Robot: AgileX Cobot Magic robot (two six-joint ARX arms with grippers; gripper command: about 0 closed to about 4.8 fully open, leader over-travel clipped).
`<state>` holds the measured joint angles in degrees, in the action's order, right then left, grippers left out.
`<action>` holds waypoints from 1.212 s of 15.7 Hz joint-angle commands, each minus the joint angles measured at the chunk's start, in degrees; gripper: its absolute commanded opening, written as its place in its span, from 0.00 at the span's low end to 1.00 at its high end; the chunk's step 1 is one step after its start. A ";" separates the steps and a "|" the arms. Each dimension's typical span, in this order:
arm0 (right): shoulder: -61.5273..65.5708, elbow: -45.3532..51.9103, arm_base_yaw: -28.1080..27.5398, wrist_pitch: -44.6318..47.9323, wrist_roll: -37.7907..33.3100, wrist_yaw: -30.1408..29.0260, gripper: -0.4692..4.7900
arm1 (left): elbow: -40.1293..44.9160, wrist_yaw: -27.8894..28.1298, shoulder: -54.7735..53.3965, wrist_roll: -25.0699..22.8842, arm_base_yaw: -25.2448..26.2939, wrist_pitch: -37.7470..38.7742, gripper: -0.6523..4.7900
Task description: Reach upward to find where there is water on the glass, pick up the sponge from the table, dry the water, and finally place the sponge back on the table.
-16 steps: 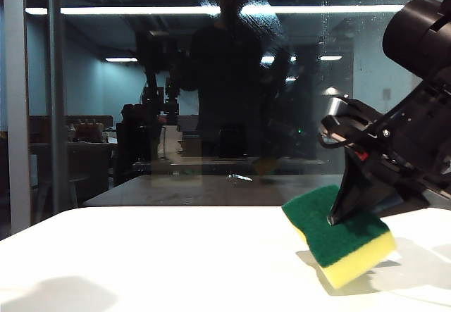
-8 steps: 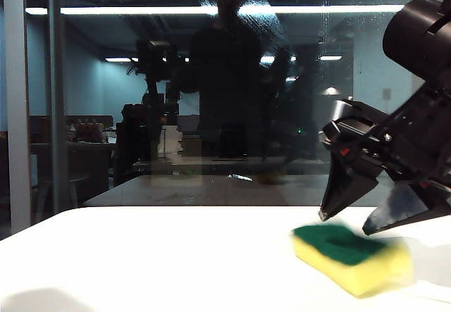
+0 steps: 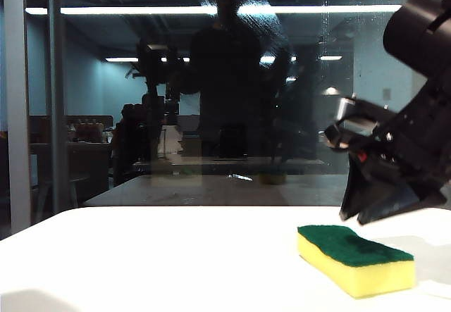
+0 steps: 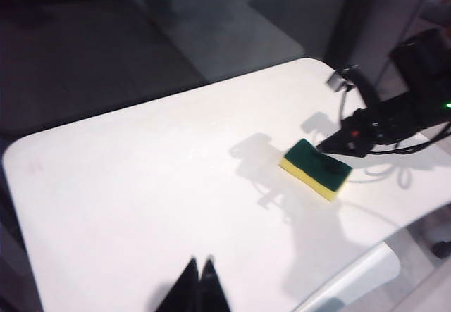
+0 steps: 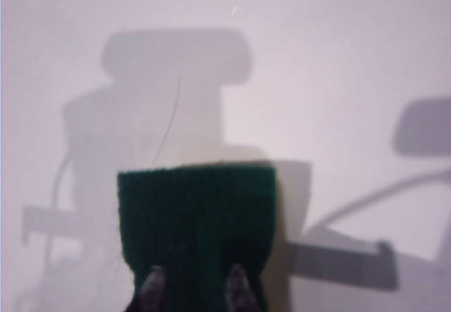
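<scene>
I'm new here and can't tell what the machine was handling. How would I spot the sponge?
Look at the white table in front of the dark glass. Near its right side, just below the right gripper, lies the sponge, flat and no longer held. It's the only object on the tabletop: yellow foam with a dark green top.

My right gripper (image 3: 368, 215) is black all over, with two wedge-shaped fingers (image 3: 386, 206) that taper to dark points. Behind them sits a blocky black housing with a small red mark and a pale shiny patch on its upper side. A thick, rounded black arm section (image 3: 421, 34) rises above it, and thin black cables loop beside it. My left gripper (image 4: 198, 270) shows only two slim black fingertips (image 4: 208, 284), pointed like blades.
</scene>
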<state>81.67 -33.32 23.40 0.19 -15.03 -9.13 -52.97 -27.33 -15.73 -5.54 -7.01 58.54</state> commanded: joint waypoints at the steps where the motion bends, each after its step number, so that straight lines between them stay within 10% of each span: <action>1: -3.23 -0.35 0.04 0.98 0.28 4.15 0.17 | -0.07 2.78 0.04 -0.48 0.02 -1.75 0.11; 19: -38.03 1.05 -12.87 -1.27 9.14 12.22 0.08 | 21.53 8.74 15.56 8.02 0.09 -22.91 0.11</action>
<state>44.95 -32.77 10.92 -1.17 -6.31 2.92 -31.92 -19.14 -0.10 2.07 -6.96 38.26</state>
